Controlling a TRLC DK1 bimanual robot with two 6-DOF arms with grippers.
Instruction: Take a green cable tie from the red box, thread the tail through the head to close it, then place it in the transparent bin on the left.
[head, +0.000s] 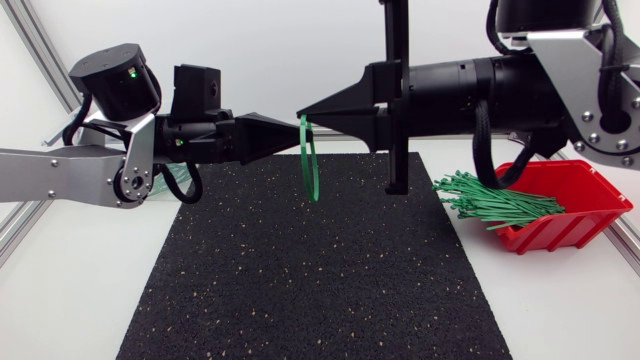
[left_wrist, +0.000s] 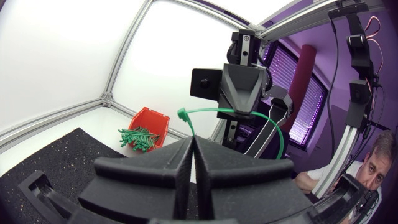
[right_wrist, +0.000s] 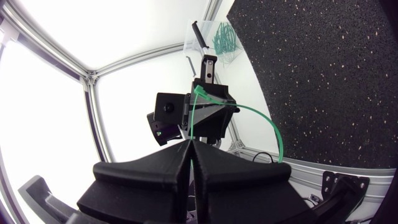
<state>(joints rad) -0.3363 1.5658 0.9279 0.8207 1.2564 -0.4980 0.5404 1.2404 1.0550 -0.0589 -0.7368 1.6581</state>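
1. In the head view the two arms meet tip to tip in the upper middle of the frame, above the black mat (head: 300, 280) that lies on the white tabletop (head: 60, 300).
2. The left gripper (head: 290, 138) comes in from the left edge. Its fingers are pressed together, and in the left wrist view a strip of the green cable tie (head: 312, 165) runs in between their tips, so it is gripping the tie.
3. The right gripper (head: 305, 112) comes in from the right edge, a little higher in the frame. In the right wrist view its fingers are also closed, with the green strip going out from between them, so it grips the tie too.
4. The tie is in the air between both tips and hangs below them as a narrow loop, not touching the mat.
5. The red box (head: 590, 190) stands at the right edge of the frame, beside the mat. A bundle of green ties (head: 495, 203) sticks out of it over its left rim.
6. The transparent bin (right_wrist: 217, 40) shows in the right wrist view beyond the left gripper, with some green ties inside.
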